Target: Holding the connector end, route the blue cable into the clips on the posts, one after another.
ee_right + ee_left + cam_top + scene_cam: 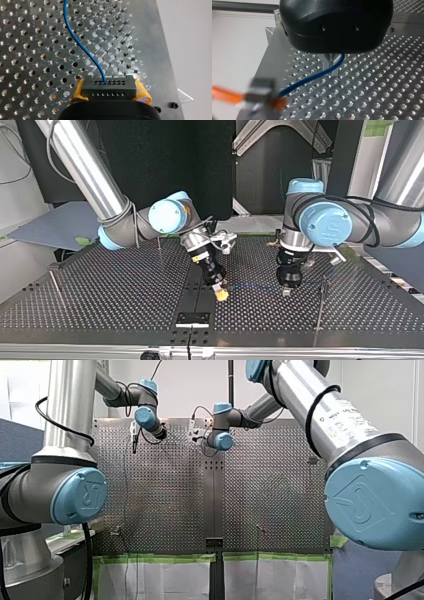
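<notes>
- Two arms reach low over the perforated worktop, near its middle.
- Right hand: yellow pads clamped on the black connector.
- Left hand: grip can't tell; blue cable runs in under it.
- Cable spans from connector to left hand, just above the worktop.

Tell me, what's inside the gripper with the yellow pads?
A black connector block, clamped between the yellow pads of my right gripper. The blue cable leaves one of its small holes. The block's lower part is covered by the gripper's black body.
</notes>
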Tool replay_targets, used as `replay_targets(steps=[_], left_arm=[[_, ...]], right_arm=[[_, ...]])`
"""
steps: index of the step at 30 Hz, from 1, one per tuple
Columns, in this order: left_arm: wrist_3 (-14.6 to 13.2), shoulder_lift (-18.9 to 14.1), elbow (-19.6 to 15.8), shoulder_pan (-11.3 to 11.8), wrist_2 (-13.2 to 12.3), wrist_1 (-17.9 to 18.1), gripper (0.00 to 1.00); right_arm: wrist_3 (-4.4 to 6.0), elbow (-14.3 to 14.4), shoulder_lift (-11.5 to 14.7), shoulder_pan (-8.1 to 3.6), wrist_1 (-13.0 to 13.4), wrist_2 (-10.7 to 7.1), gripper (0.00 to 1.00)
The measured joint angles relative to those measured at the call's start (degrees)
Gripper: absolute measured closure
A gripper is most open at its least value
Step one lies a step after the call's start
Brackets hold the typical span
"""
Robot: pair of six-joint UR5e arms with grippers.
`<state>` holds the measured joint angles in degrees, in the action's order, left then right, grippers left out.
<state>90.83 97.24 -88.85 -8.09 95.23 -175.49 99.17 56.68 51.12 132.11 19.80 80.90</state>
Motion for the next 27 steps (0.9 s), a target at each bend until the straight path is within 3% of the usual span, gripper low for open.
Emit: replay_targets(steps=[8, 14, 22, 27], left_arm=[[-0.33, 2.33, -0.05, -1.76, 1.00, 0.04, 0.98], [-0.33, 3.61, -0.06, -2.69, 2.38, 0.08, 0.98], [-0.13, 5.10, -0.07, -3.80, 3.75, 0.32, 0.98], [0.12, 5.16, -0.07, -4.03, 4.32, 0.38, 0.98]], right_arm=[[-0.40, 0.63, 0.00, -0.35, -1.52, 0.72, 1.00], [-0.96, 2.44, 0.00, -0.75, -1.59, 2.51, 1.00], [-2.09, 4.81, 0.02, -0.91, -1.78, 4.65, 1.00], [-3.33, 6.58, 0.05, -0.94, -1.81, 5.82, 1.00]])
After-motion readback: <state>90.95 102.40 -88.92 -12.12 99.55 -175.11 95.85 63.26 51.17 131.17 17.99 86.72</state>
